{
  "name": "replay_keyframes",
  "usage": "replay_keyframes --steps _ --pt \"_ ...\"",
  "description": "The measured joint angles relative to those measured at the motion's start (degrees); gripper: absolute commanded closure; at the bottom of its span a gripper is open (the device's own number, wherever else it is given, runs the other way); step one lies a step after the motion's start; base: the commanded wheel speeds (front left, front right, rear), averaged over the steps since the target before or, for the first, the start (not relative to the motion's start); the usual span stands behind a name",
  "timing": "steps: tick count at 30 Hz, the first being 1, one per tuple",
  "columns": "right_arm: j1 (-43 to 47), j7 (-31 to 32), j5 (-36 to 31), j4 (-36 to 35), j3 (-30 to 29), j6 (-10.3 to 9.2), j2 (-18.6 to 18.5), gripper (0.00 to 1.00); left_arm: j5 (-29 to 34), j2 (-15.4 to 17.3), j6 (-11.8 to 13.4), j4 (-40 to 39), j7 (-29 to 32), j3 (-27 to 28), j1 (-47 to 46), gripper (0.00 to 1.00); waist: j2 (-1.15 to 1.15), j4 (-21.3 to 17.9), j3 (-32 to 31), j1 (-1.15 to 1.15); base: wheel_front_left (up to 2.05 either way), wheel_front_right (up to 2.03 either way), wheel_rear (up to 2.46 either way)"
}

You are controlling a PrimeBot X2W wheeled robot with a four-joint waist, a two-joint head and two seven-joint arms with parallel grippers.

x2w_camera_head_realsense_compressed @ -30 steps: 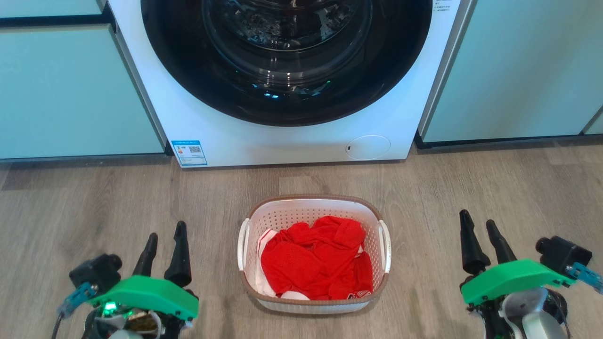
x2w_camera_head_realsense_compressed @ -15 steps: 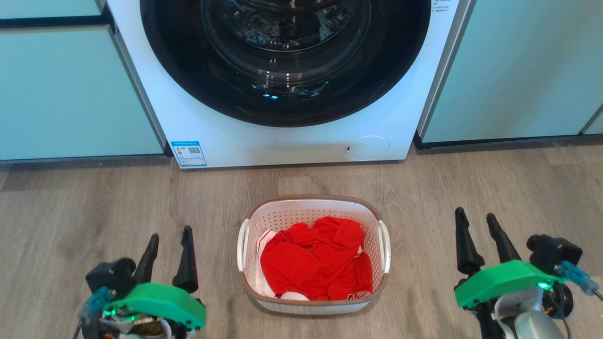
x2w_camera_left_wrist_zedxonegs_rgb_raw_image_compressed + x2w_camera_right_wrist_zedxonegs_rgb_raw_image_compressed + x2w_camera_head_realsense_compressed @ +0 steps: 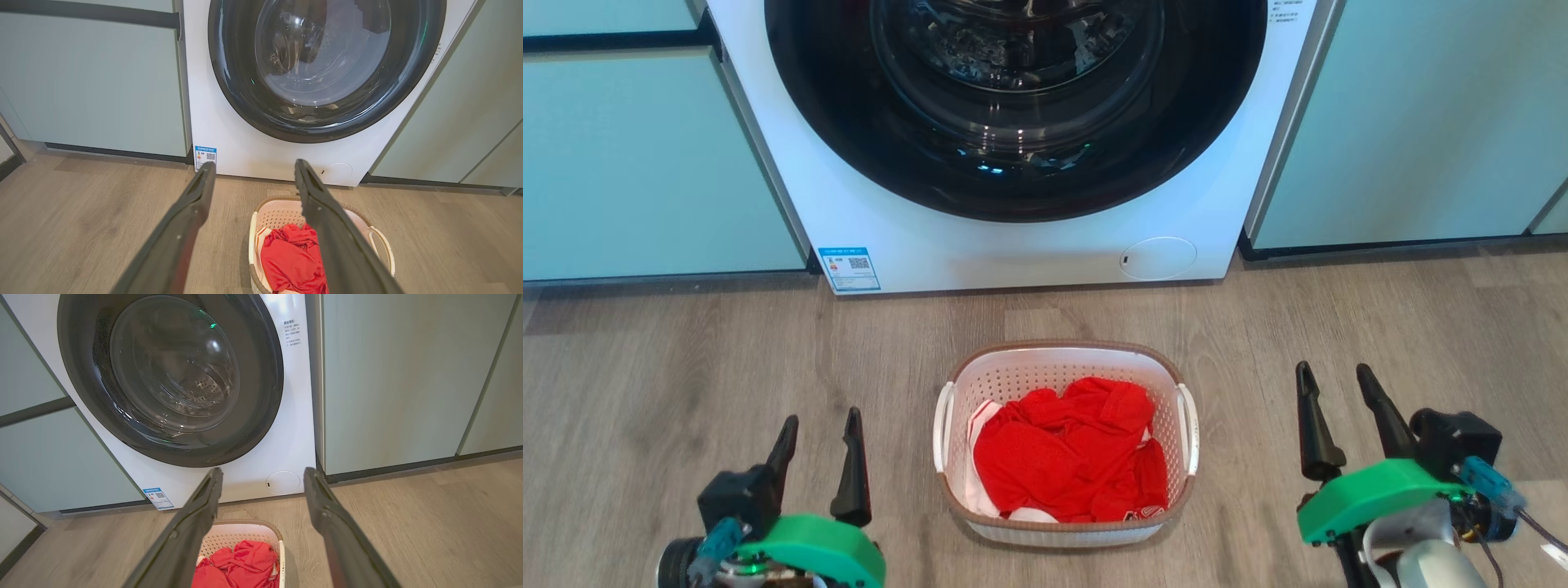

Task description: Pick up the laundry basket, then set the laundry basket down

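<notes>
The laundry basket [image 3: 1062, 359] is white with perforated walls, a brown rim and two white side handles. It stands on the wood floor in front of the washing machine and holds red clothes [image 3: 1066, 449]. My left gripper [image 3: 821, 425] hovers open to the basket's left, clear of it. To the right of the basket my right gripper [image 3: 1331, 377] also stands open, well apart from the handle. The basket [image 3: 278, 212] appears between the fingers in the left wrist view, and its far end [image 3: 245, 535] in the right wrist view. Both grippers [image 3: 251, 169] [image 3: 261, 475] hold nothing.
A white front-loading washing machine [image 3: 1013, 245] with a dark round door stands just behind the basket. Pale green cabinet fronts [image 3: 645, 155] flank it on both sides. Bare wood floor [image 3: 1339, 318] lies around the basket.
Both grippers have drifted inward toward the basket, the left one rightward and lower in view, the right one leftward. The basket has stayed put.
</notes>
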Motion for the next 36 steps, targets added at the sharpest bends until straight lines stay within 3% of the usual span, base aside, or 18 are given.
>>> replay_keyframes --steps 19,36 --pt "0.2 -3.0 -11.6 0.3 1.9 0.01 -0.1 0.00 11.4 -0.3 0.0 -0.5 -2.9 0.1 2.2 0.00 0.00 -0.1 -0.6 0.00 0.00 0.00 0.00" --pt "0.2 -3.0 -11.7 0.6 1.8 0.01 -0.1 0.00 11.6 -0.6 -0.4 -0.5 -2.9 0.5 2.3 0.00 0.00 -0.3 -0.5 0.00 0.00 0.00 0.00"
